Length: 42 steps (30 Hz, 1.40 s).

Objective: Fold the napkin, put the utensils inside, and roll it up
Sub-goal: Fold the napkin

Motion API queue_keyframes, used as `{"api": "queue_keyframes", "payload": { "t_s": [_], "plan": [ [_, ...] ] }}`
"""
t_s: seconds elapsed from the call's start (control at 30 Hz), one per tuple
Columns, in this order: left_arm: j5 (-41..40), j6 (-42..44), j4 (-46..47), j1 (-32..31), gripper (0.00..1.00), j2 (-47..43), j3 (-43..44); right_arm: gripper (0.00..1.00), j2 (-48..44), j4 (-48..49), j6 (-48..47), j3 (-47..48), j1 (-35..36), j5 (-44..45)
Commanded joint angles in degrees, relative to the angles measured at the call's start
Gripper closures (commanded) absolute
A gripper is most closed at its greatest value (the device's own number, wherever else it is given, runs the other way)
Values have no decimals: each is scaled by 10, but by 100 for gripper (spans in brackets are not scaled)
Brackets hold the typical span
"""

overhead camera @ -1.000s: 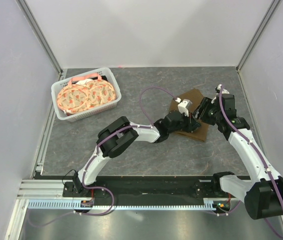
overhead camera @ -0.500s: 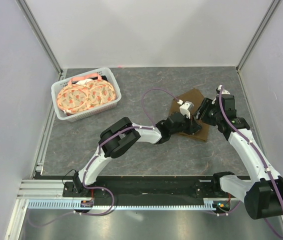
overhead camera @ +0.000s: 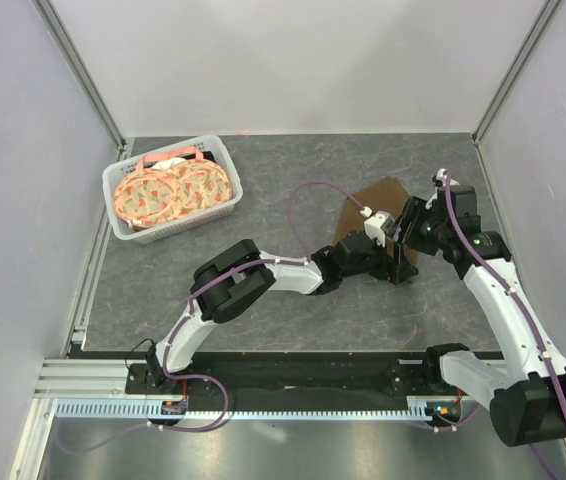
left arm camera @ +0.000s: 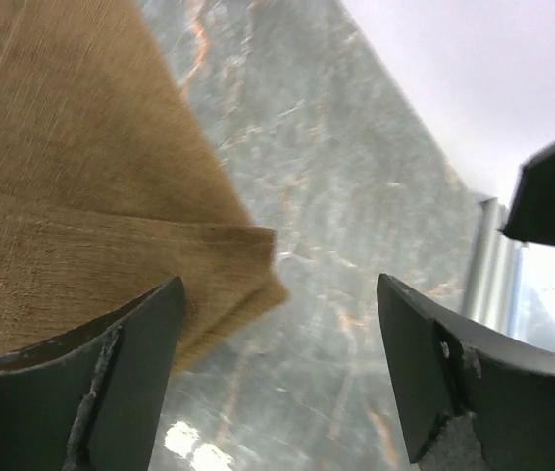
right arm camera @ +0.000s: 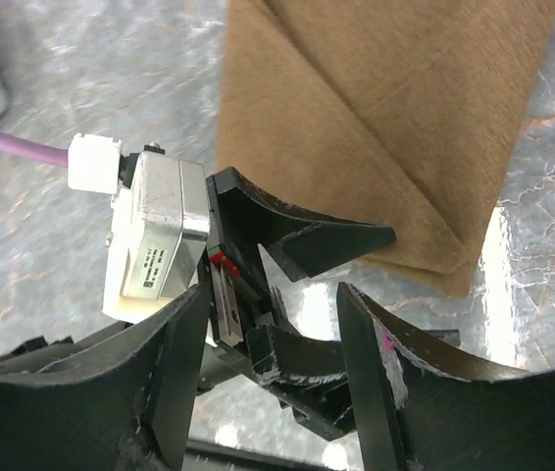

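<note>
The brown napkin (overhead camera: 368,198) lies folded on the grey table, right of centre. In the left wrist view its doubled corner (left arm camera: 221,257) rests flat beside my left gripper (left arm camera: 277,378), which stands open with bare table between its fingers. In the top view the left gripper (overhead camera: 395,260) is at the napkin's near right corner. My right gripper (overhead camera: 409,230) hovers just above it, open and holding nothing. From the right wrist, the napkin (right arm camera: 385,118) lies beyond the left gripper's black fingers (right arm camera: 331,240). The utensils are out of view.
A white basket (overhead camera: 121,180) with a soft orange-patterned cloth item stands at the back left. Grey walls and metal posts close in the table on three sides. A purple cable (overhead camera: 301,205) loops over the left arm.
My left gripper went from shut to open, letting go of the napkin's corner, after carrying it toward the near right. The right gripper shifted slightly with it.
</note>
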Motion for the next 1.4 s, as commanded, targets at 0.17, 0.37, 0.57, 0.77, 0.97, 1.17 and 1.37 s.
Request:
{"api": "queue_keyframes", "payload": {
  "t_s": [0.17,0.37,0.57,0.77,0.97,1.17,1.37],
  "plan": [
    [78,99,11,-52,12,-167,-77,33,23,5,-23,94,-43,-49],
    [30,77,27,-11,12,-258,-234,32,46,16,-33,51,-106,-71],
    [-6,40,24,57,11,-332,-352,30,77,27,-55,-16,-158,-87],
    [10,15,-35,121,9,-354,-353,30,115,54,-62,-70,-179,-82],
    [34,-34,-102,169,9,-346,-324,31,148,82,-65,-108,-181,-66],
    [65,-48,-105,188,10,-324,-308,39,174,115,-55,-133,-184,-48],
    [68,-67,-116,192,16,-278,-277,58,196,139,-48,-153,-189,-44]
  ]
}}
